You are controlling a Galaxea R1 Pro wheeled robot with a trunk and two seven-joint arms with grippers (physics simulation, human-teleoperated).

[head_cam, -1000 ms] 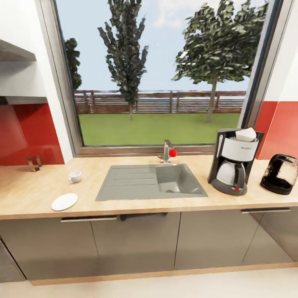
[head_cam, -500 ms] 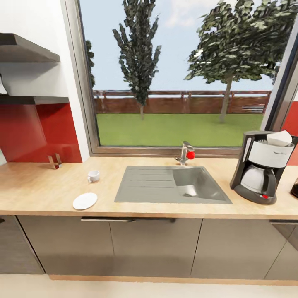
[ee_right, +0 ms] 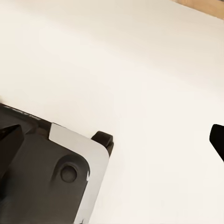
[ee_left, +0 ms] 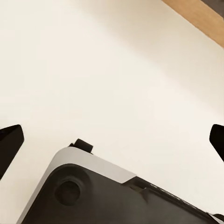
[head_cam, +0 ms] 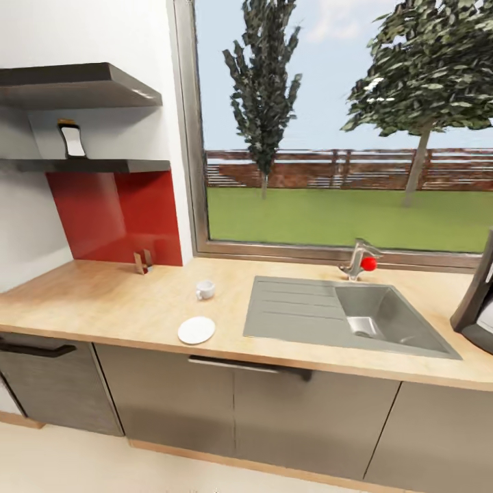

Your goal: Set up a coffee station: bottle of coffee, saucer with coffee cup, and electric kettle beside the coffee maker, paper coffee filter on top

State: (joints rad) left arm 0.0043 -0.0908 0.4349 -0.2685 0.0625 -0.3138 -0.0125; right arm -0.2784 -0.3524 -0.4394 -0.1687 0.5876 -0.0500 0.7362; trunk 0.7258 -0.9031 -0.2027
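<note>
**Robot facing counter, grippers low over floor, task items out of reach**

Left gripper (ee_left: 112, 140): wrist view shows both dark fingertips at opposite picture edges, so spread wide, nothing between them. Below it pale floor (ee_left: 112, 70) and the robot base (ee_left: 102, 191), grey-edged dark plate. Right gripper (ee_right: 112, 140): same, fingertips far apart, wide, holding nothing, over the floor beside the base. A strip of wooden plinth shows in a corner of each wrist view. No task item near either gripper; all of them are up on the counter or shelf.

Head view, near to far: glossy dark grey cabinet fronts (head_cam: 301, 418) with bar handles, then the kitchen countertop (head_cam: 103, 301), light wood grain. The saucer (head_cam: 196, 330) lies flat near the front edge, left of the grey inset sink (head_cam: 342, 318). The coffee cup (head_cam: 205, 289) stands farther back, apart from the saucer, not on it. The coffee maker (head_cam: 476, 308) is cut by the right picture edge, only its dark side and base showing, right of the sink. Tap (head_cam: 356, 259) with red knob at the sink's far rim. A small metal holder (head_cam: 142, 261) sits against the red backsplash (head_cam: 116, 212) at the far left. Above it, two dark wall shelves; on the lower shelf (head_cam: 96, 165) stands the bottle of coffee (head_cam: 70, 140), dark with white label and yellow top. Label text too small to read. Window behind the sink shows lawn, fence, trees.
</note>
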